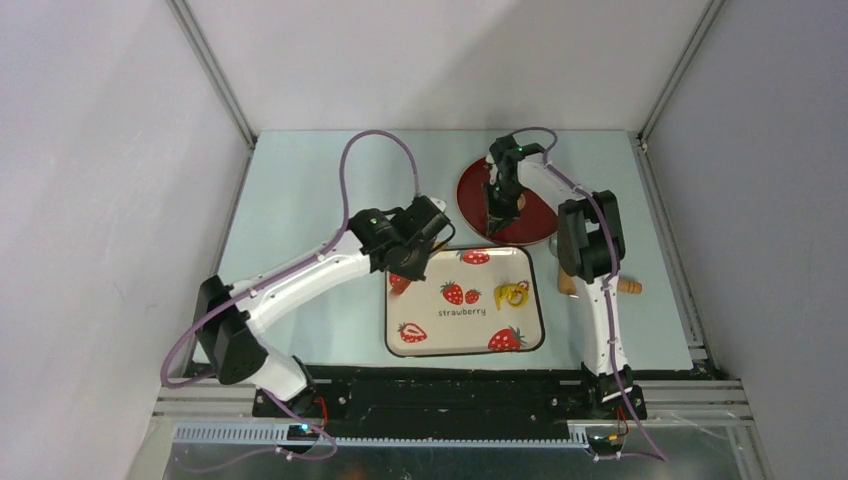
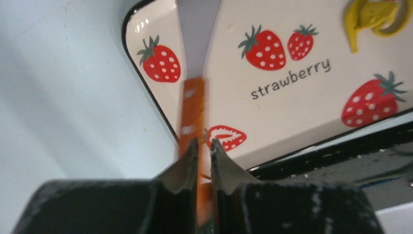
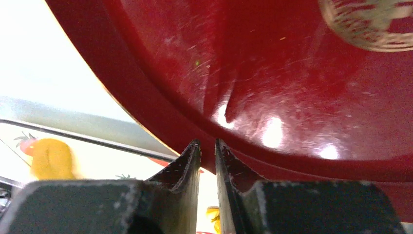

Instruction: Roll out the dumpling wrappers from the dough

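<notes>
Grey walls, pale tabletop (image 1: pixel 300 200). Pinched in left tool (image 2: pixel 204 142): orange scraper (image 2: pixel 194 105), poised over left edge of tray (image 1: pixel 455 335). Right tool (image 3: pixel 208 142) pressed nearly together, nothing seen between, over red plate (image 3: pixel 292 73). Likely mid-cutting; no wrappers seen on plate. Next: let go of scraper at tray's left edge. Dough on tray's right side: bright yellow, ragged, thin, looped around a hole.

text: "strawberry" | style: lowercase, dark letters | on: white tray (image 1: pixel 460 337) (image 2: pixel 292 117), among its red strawberry prints (image 1: pixel 452 292) (image 2: pixel 263 48) | readable in: top external, left wrist | other text: none legible
</notes>
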